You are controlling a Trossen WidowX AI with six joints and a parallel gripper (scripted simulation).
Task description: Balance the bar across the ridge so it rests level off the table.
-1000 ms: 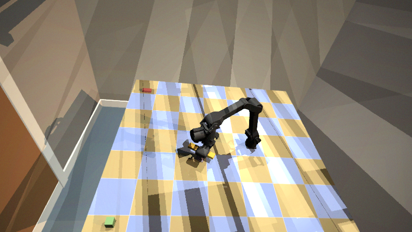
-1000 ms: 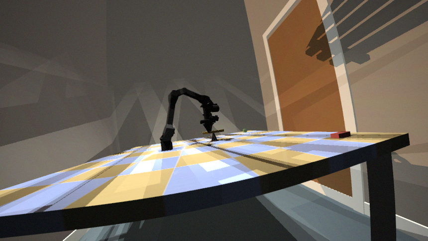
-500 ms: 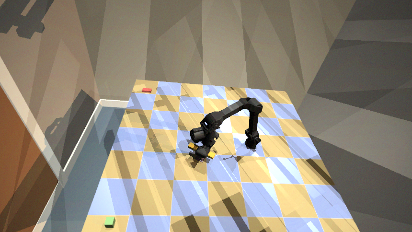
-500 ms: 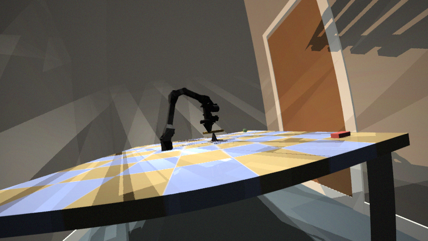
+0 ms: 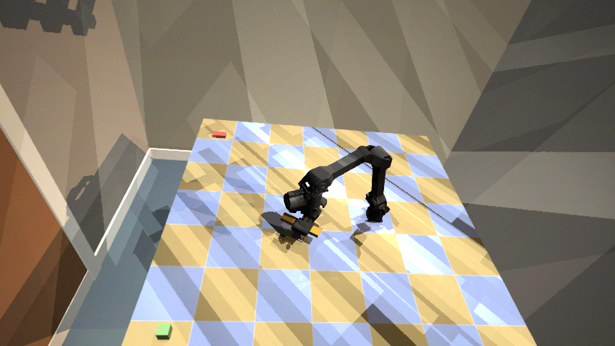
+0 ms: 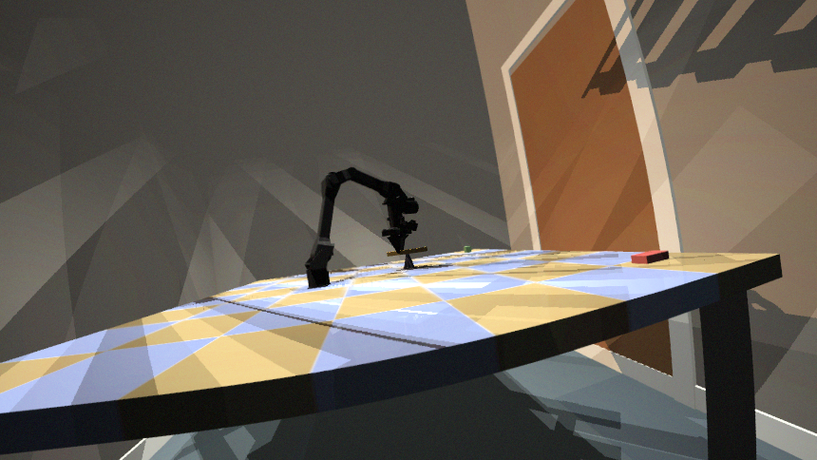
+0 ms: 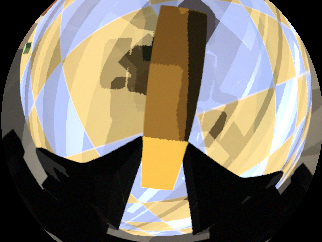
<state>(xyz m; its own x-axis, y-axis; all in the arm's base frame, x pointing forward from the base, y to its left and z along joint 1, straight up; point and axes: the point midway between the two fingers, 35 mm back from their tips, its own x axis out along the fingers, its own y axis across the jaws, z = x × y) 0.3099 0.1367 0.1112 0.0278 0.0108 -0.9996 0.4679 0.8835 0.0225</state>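
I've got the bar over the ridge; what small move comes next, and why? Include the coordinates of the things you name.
I'd probably ease the gripper (image 5: pixel 302 232) (image 6: pixel 400 250) (image 7: pixel 164 144) straight down slightly before releasing. It is shut on the yellow bar (image 5: pixel 315 231) (image 6: pixel 417 250) (image 7: pixel 167 100), which sits at the top of the dark ridge (image 6: pixel 408 262), clear of the table (image 5: pixel 284 292) (image 6: pixel 400 377). Whether they already touch, I can't tell.

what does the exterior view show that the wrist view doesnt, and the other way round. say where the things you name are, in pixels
Only the exterior shows the red block (image 5: pixel 219 134) (image 6: pixel 649 257) and the ridge (image 6: pixel 408 262) beneath the bar. Only the wrist shows the bar's broad face between the two fingers up close. Both show the bar (image 5: pixel 315 231) (image 6: pixel 416 250) (image 7: pixel 166 100) and the green block (image 5: pixel 163 331) (image 6: pixel 467 248) (image 7: pixel 27 48).
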